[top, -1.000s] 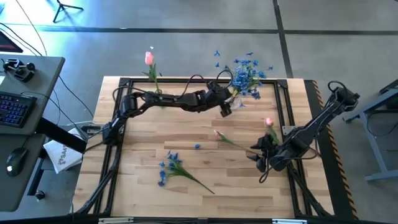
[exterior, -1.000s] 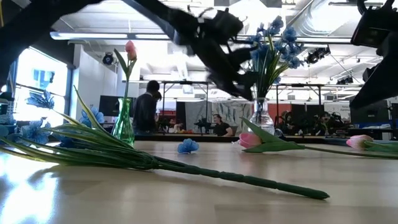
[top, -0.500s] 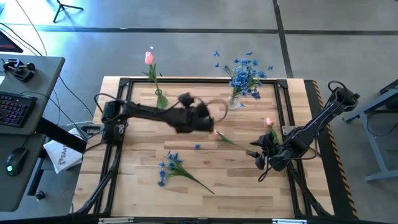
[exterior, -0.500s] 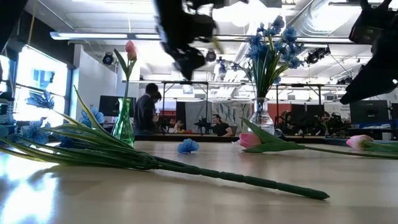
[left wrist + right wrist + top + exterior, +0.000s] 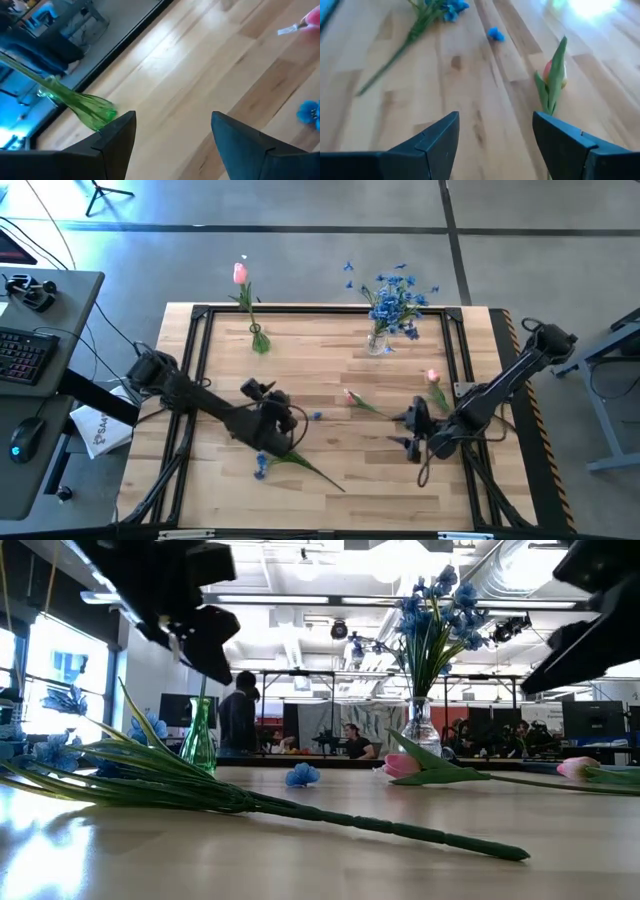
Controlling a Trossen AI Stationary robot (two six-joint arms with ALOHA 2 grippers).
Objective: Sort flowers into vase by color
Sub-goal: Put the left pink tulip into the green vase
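A blue spray [image 5: 277,450] lies flat on the near part of the table; it fills the foreground of the low view [image 5: 180,785]. My left gripper [image 5: 265,395] hangs open just beyond its blossoms, touching nothing. One pink tulip [image 5: 352,396] lies mid-table, and another [image 5: 432,377] lies farther right. My right gripper [image 5: 405,430] is open, low, near the first tulip's stem end. It faces that tulip [image 5: 553,75] in the right wrist view. A green vase [image 5: 258,338] holds a pink tulip. A clear vase [image 5: 378,340] holds blue sprays.
A loose blue blossom [image 5: 316,416] lies between the spray and the mid-table tulip. A black frame [image 5: 300,308] runs round the tabletop. Both vases stand near the far edge. A desk with a keyboard [image 5: 20,355] stands left of the table. People show in the room behind [image 5: 235,720].
My left gripper has swung away from the clear vase at the far edge, across the table toward the near-left. It now hangs by the blue spray lying there. The blue flowers stay upright in the clear vase. The lying flowers have not moved.
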